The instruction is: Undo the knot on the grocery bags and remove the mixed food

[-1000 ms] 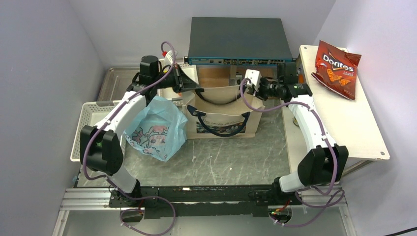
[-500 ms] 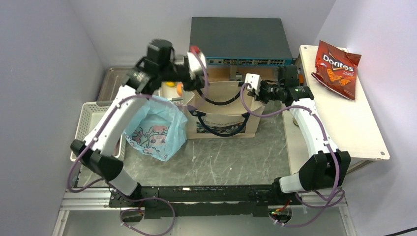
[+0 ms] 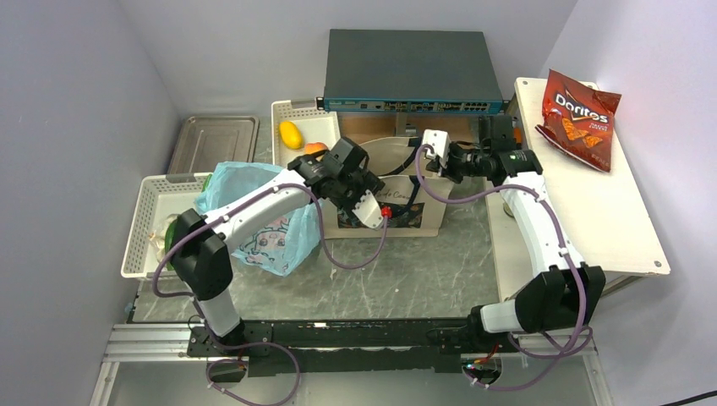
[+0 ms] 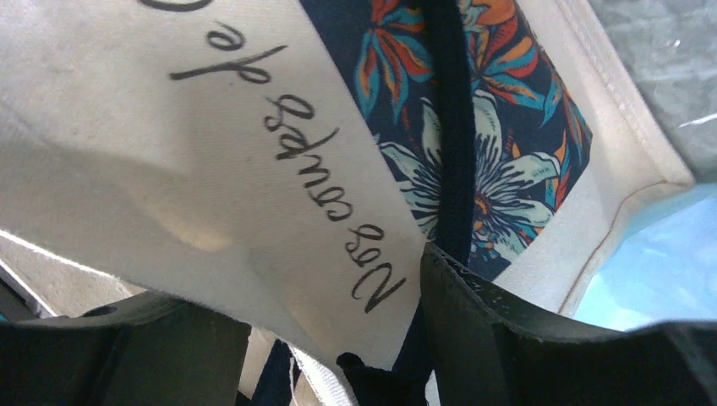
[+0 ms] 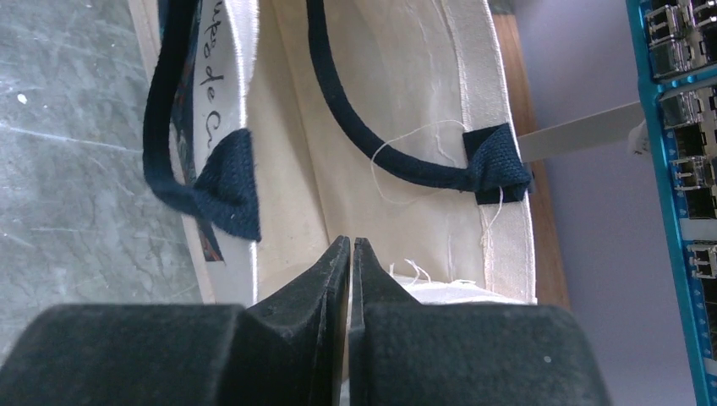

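A light-blue grocery bag (image 3: 254, 216) with cartoon prints lies left of the beige tote (image 3: 427, 216); its knot does not show. My left gripper (image 3: 359, 196) is at the tote's front left rim. It is open, and the printed front wall (image 4: 254, 169) and a dark strap (image 4: 448, 127) lie between its fingers (image 4: 304, 296). My right gripper (image 3: 425, 156) hangs over the tote's right rim, its fingertips (image 5: 349, 245) pressed together above the tote's pale inside (image 5: 397, 110). A yellow fruit (image 3: 291, 134) and an orange fruit (image 3: 314, 149) lie in the back basket. The red Doritos bag (image 3: 579, 106) sits on the white shelf.
A white basket (image 3: 148, 199) at the left holds a green cucumber (image 3: 170, 230) and a pale item (image 3: 156, 243). A metal tray (image 3: 213, 144) lies at the back left. A dark network switch (image 3: 410, 68) stands behind the tote. The white shelf (image 3: 592, 211) borders the right.
My left arm swung from the tote's back left corner over to its front left rim, and its jaws opened. The back basket with the fruit came into view. My right gripper barely moved.
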Robot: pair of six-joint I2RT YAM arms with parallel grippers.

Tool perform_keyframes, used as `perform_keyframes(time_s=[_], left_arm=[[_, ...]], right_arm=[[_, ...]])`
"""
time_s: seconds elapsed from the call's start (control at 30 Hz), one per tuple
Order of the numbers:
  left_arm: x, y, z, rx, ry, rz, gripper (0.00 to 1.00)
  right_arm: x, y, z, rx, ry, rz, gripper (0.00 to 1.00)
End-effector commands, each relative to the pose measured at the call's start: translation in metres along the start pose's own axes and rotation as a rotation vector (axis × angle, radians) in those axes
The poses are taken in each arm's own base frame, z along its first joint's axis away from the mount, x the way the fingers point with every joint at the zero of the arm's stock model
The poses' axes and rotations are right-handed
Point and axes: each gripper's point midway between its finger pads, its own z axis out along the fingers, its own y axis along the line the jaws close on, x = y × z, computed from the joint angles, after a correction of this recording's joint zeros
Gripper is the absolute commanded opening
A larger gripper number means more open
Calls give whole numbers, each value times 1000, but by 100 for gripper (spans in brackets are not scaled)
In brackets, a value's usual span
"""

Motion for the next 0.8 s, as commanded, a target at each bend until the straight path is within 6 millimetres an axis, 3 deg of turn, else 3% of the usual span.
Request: perform_keyframes(time_s=[0.0,0.07,0.17,0.23,0.3,0.37,0.5,0.6,0.7,0.77], left_arm=[[14,15,-16,-41,86,143,72],[-22,18,-48,-13,-99,98,71],[-74,33,-119,-42,-388,-2,73],[-89,43,-152,-84,-480,-53,74],[-84,55,-169,-136,-502,-105,77],[-69,60,-164,-156,-463,-124,77],[-37,55,-123,-115,-321,-82,72],[-32,44,-99,-60,-267,3,70],[-31,30,-74,-1,-218,62,67],[-32,23,-63,31,-206,94,60]], right_arm=[[-10,18,-8,-40,-33,-44,8],[-12,22,-10,-43,-39,-55,8],[-15,29,-15,-58,-44,-69,11],[-17,34,-17,-70,-48,-90,22],[-17,43,-18,-88,-48,-118,36],[-16,52,-19,-106,-42,-157,46],[-10,67,-21,-127,-23,-218,60],[-8,71,-22,-127,-11,-216,73],[-10,69,-21,-121,-13,-178,75],[-11,64,-20,-106,-15,-147,76]])
